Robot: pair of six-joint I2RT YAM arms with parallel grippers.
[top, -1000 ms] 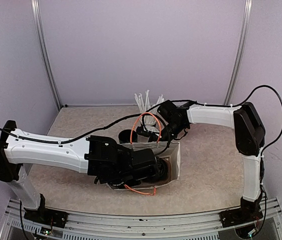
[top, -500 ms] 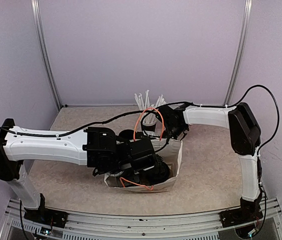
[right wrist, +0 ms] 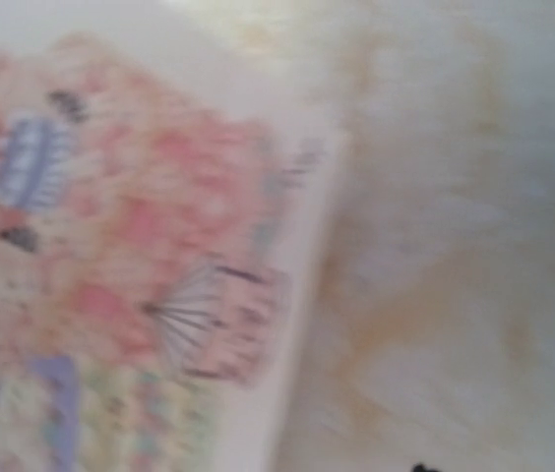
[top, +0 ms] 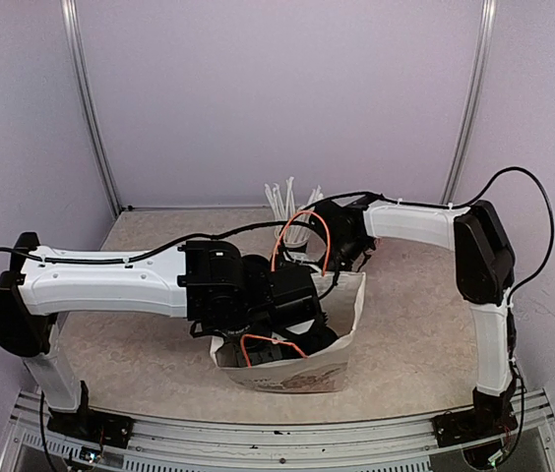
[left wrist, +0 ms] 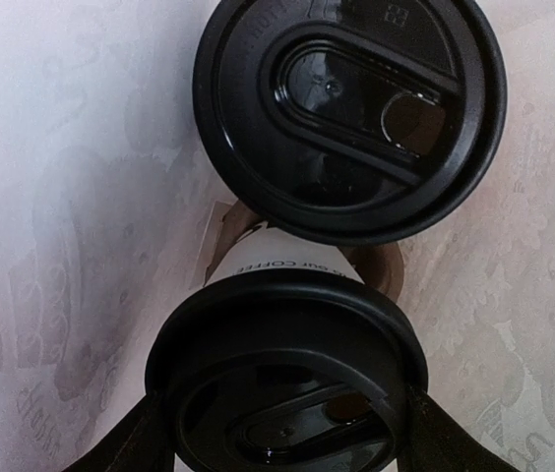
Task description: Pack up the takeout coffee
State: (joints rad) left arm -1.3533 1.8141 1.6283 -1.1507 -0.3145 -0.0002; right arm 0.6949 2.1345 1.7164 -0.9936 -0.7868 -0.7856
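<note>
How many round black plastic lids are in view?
2, both inside the white paper bag: the near black lid on the white paper cup in the left gripper, the far black lid just beyond it. Others may be hidden.

Paper bag (top: 292, 372): white; outer face printed with blurred pink, blue and green motifs; same print faintly grey on the inner walls.
Cord handles (top: 297, 213) on the bag: orange.
Lids (left wrist: 348, 108) inside the bag: two, glossy black.
Paper cup (left wrist: 282, 261) inside the bag: white, small black lettering just under the lid rim.
Straws (top: 282, 195) behind the bag: white.
Tabletop (top: 405, 324) under the bag: mottled beige.
Left arm (top: 100, 285) and right arm (top: 415, 224) reaching to the bag: white shells, black joints.
</note>
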